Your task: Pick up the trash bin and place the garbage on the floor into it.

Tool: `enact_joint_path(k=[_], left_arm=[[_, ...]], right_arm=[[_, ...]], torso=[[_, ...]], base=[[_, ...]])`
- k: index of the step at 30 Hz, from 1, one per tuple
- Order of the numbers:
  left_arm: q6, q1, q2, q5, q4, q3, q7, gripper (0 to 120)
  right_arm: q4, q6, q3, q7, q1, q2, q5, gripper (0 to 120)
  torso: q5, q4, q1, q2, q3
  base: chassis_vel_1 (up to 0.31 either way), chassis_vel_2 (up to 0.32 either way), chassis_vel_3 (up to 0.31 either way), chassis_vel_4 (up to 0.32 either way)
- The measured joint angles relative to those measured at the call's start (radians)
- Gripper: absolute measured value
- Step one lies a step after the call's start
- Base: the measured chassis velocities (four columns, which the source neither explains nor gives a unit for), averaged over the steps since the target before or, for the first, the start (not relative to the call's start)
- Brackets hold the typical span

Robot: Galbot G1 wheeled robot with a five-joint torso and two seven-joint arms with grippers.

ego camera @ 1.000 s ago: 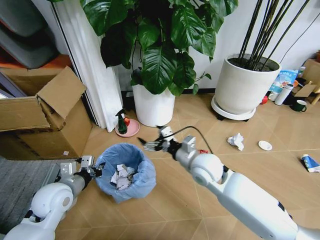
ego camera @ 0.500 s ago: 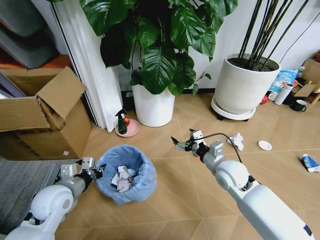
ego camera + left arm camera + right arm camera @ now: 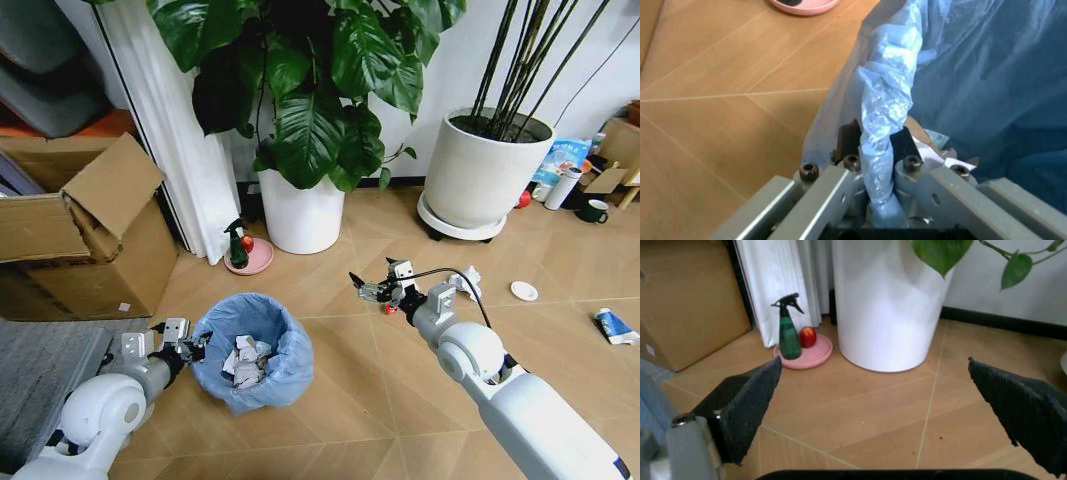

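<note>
On a herringbone wood floor backed by potted plants and an open cardboard box, the robot works between a lined bin and scattered litter. The left gripper is clamped on the folded rim of the light-blue bag that lines the trash bin, which sits low at the robot's left with crumpled papers already inside. The right gripper hangs above the floor in mid-frame with its jaws spread wide and nothing between them, pointing back toward the big white planter and the green spray bottle. A small red scrap, possibly a wrapper, shows just beside and below that gripper's fingers. The crumpled white paper lies on the wrist's far side, to the robot's right, with the white disc beyond it and the blue-white packet farther right still. All remaining litter lies on the right arm's side, well apart from the bin, so the free arm looks the nearer one for any pickup.
</note>
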Motion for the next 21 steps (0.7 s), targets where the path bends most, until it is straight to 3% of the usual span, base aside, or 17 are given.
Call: enact_joint_path(k=[21], left_arm=[[-0.009,0.000,-0.009,0.015,0.004,0.005,0.018,0]], right_arm=[[0.005,0.009,0.027,-0.012,-0.046,0.011,-0.019,100]], torso=[[-0.0002,0.0001,0.000,0.000,0.000]], base=[[-0.103,-0.105,0.109,0.102]])
